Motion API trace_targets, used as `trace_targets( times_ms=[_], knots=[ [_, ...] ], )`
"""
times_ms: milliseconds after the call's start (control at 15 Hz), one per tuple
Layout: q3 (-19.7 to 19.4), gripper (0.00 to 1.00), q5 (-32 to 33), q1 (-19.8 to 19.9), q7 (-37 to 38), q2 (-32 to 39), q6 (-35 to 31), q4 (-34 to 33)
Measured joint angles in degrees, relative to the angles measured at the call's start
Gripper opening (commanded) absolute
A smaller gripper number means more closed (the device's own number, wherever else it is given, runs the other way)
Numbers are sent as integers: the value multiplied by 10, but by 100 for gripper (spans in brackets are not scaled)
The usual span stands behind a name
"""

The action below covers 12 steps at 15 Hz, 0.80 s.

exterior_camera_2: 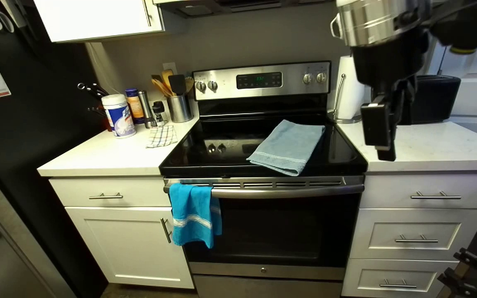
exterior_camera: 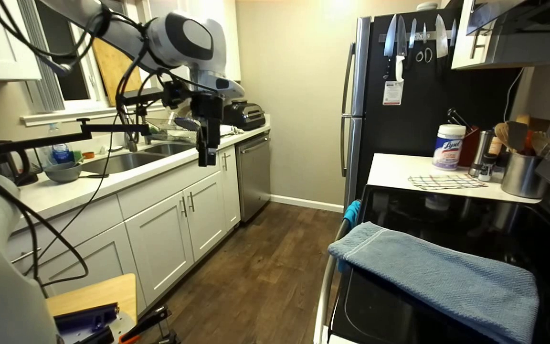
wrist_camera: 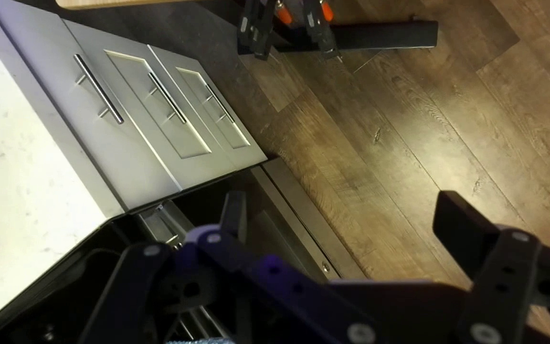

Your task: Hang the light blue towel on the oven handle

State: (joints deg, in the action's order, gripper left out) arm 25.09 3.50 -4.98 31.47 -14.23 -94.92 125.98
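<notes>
"At the far left of an exterior view we have the dark side of the fridge (exterior_camera_2: 35,124); what do we reach next?"

"The white worktop (exterior_camera_2: 97,153), where we find a wipes tub (exterior_camera_2: 119,118), a checked cloth (exterior_camera_2: 162,136) and a steel crock (exterior_camera_2: 180,109) full of utensils (exterior_camera_2: 175,85)."

"Then we come to the stove (exterior_camera_2: 263,227). What do we see on the oven handle (exterior_camera_2: 288,193)?"

"A bright blue towel (exterior_camera_2: 193,215), draped over its left end. Our light blue towel (exterior_camera_2: 288,145) lies folded on the black stovetop (exterior_camera_2: 205,161), a little right of its middle, one end reaching the front edge."

"And if we go on rightward?"

"We pass a paper towel roll (exterior_camera_2: 352,91), then meet the end effector (wrist_camera: 346,220). It points downward in mid-air, nearer to us than the black appliance (exterior_camera_2: 435,99) on the right-hand worktop (exterior_camera_2: 437,145), and well apart from our light blue towel."

"Can we tell how its fingers (wrist_camera: 461,229) stand?"

"Yes, from the wrist view: we see them spread wide, with the oven front (wrist_camera: 289,234) and wooden floor (wrist_camera: 389,191) showing between them."
</notes>
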Motion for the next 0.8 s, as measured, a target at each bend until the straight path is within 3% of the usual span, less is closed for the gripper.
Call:
trace_targets(
  times_ms=[800],
  knots=[
    [-102,100,25,-42,70,206,-123,-90]
  ],
)
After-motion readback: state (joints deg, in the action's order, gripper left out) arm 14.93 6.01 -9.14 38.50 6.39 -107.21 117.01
